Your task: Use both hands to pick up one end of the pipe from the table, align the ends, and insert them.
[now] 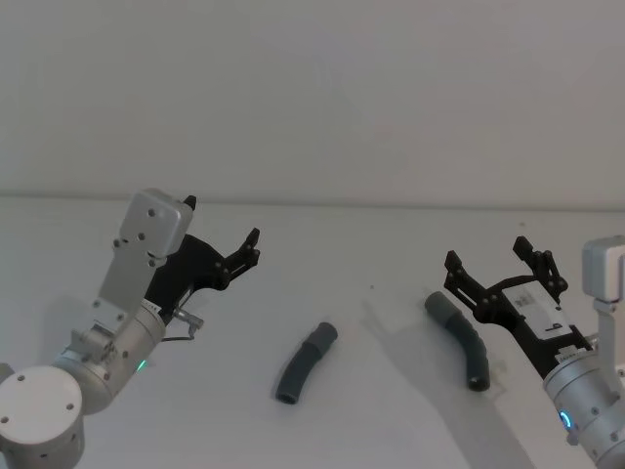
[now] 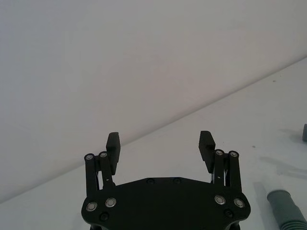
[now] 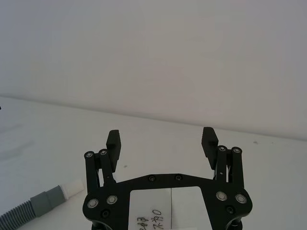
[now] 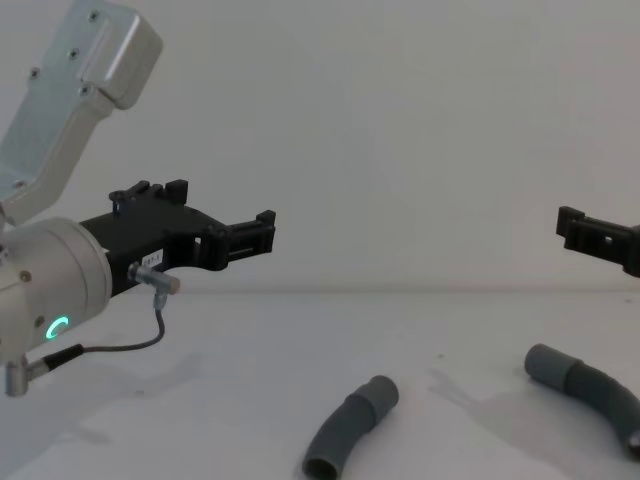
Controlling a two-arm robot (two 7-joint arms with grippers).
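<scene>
So both pipe bits are just lying flat on the plain white matte table (image 1: 371, 430), well apart from each other. The short curved dark-grey plastic middle pipe piece (image 1: 306, 362) sits about centre, its wider collar end pointing away from the robot. The matching curved dark-grey right-hand pipe piece (image 1: 461, 340) lies over on the right. The black plastic parallel-jaw left gripper (image 1: 223, 221) hangs up off the table on the left, fingers spread wide with nothing between them. The black plastic right gripper (image 1: 487, 252) is just as wide open and empty, hovering above the right-hand pipe piece's far end. Its wrist view catches a grey collar with a pale narrow tip (image 3: 74, 188) close by.
</scene>
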